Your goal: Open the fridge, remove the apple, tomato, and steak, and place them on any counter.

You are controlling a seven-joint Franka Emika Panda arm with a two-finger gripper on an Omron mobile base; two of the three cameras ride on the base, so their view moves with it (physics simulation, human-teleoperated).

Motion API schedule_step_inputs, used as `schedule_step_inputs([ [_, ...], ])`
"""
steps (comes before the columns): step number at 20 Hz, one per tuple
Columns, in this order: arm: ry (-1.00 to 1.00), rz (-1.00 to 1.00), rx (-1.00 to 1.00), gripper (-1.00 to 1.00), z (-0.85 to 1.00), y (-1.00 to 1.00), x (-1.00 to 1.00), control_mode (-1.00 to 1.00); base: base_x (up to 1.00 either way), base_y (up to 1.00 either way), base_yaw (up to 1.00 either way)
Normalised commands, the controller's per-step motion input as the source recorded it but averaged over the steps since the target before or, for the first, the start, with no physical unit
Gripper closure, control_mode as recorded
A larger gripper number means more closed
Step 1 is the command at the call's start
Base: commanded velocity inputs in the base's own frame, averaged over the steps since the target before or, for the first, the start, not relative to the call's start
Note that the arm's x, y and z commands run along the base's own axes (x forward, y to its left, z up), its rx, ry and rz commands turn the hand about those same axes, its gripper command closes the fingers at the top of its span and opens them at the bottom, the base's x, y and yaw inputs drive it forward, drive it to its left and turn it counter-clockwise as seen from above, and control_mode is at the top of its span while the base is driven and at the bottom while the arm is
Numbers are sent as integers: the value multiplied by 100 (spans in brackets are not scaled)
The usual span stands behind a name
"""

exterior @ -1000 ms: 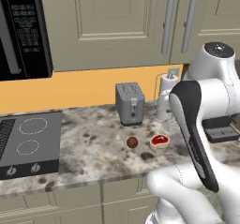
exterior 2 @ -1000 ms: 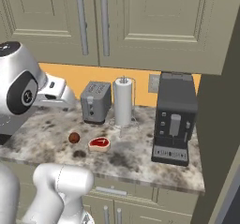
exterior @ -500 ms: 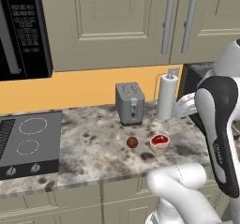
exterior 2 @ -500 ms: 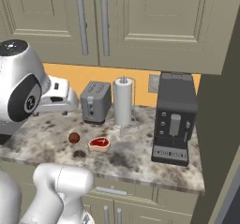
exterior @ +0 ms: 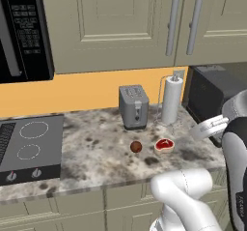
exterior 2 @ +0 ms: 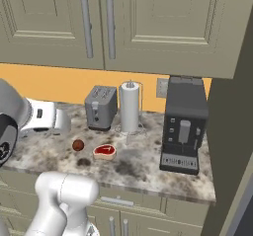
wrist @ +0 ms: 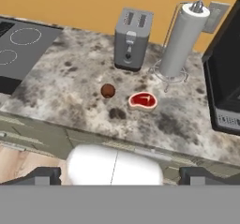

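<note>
On the speckled tabletop (exterior: 96,150), the steak (exterior: 164,144) lies flat, just beside a dark red-brown ball (exterior: 136,147), in front of the toaster (exterior: 133,106) and paper towel roll (exterior: 171,99). Tool (wrist: 119,177) empty, jaws spread wide, well apart from the steak.

The counter (exterior: 96,152) has open stone between the cooktop (exterior: 29,145) and the dark ball (exterior: 136,147), and along its front edge. Toaster (exterior: 133,107) and paper roll (exterior: 171,99) stand near the back wall, with a narrow gap between them. The steak (exterior: 164,145) lies just beside the ball, in front of that gap. The coffee machine (exterior 2: 184,126) closes off the right end. Upper cabinets (exterior 2: 123,22) and the microwave (exterior: 24,29) limit headroom at the back.
</note>
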Motion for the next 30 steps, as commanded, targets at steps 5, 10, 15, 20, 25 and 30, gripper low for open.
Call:
schedule_step_inputs([
  [5, -4, -4, 0, -100, 15, 0, -20, 100, -5, 0, -1],
  [10, 0, 0, 0, -100, 0, 0, 0, 100, -38, -2, 0],
  [15, 0, 0, 0, -100, 0, 0, 0, 100, -100, -28, 0],
  [20, 0, 0, 0, -100, 0, 0, 0, 100, -100, -43, 0],
  [25, 0, 0, 0, -100, 0, 0, 0, 100, -98, -67, -9],
  [30, 0, 0, 0, -100, 0, 0, 0, 100, -87, -89, -10],
])
